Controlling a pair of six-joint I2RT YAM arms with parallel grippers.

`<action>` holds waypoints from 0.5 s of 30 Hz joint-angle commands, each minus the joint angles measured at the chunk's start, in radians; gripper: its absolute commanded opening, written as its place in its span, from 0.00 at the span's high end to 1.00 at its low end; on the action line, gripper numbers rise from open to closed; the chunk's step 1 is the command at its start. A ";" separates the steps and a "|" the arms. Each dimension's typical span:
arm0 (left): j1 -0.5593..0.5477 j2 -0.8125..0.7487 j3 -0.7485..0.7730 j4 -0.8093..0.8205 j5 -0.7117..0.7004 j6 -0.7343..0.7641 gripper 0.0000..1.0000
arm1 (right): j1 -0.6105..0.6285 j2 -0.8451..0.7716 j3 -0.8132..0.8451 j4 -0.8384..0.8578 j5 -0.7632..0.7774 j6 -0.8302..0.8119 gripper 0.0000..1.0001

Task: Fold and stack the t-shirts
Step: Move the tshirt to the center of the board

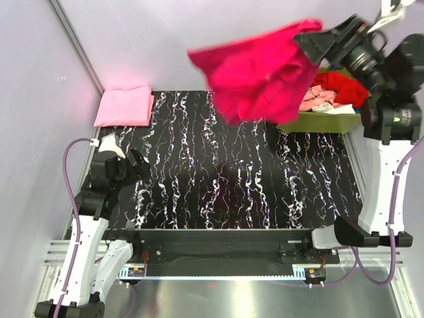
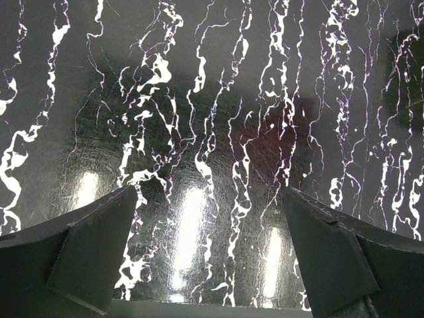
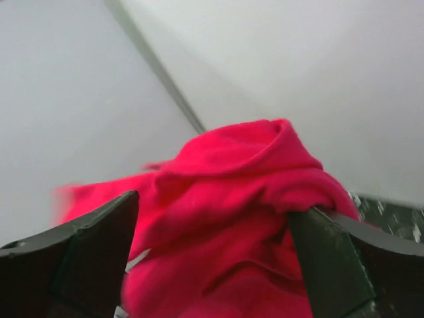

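Note:
A bright magenta-pink t-shirt [image 1: 258, 69] [image 3: 232, 218] hangs bunched and blurred in the air over the far middle of the table. My right gripper [image 1: 318, 43] [image 3: 212, 265] is raised right beside it, its fingers wide apart with the cloth between and beyond them; whether the cloth still touches a finger I cannot tell. A folded light pink t-shirt [image 1: 124, 106] lies at the far left corner. My left gripper [image 1: 136, 165] [image 2: 212, 252] stands open and empty low over the bare black marbled table [image 2: 199, 132] at the left.
An olive-green basket [image 1: 318, 123] sits at the far right, holding a red shirt [image 1: 341, 86], a salmon one [image 1: 315, 101] and white cloth [image 1: 334, 109]. Pale walls close the left and back sides. The black marbled table [image 1: 232, 192] spreads between the arms.

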State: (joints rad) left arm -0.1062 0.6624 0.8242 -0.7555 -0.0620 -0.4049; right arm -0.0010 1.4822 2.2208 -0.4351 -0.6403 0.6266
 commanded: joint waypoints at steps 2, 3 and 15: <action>-0.006 0.002 0.010 0.019 -0.050 -0.012 0.01 | -0.025 0.116 -0.391 -0.351 0.365 -0.057 0.00; -0.006 0.003 0.012 0.018 -0.056 -0.012 0.01 | -0.042 0.124 -0.450 -0.411 0.393 -0.057 0.00; -0.163 0.094 0.027 -0.007 -0.058 -0.089 0.07 | -0.074 -0.134 -0.998 -0.383 0.361 -0.077 0.00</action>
State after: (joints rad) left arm -0.2001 0.7338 0.8242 -0.7769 -0.0990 -0.4374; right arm -0.0834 1.5440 1.2240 -0.8474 -0.2779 0.5690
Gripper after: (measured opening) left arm 0.931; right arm 0.994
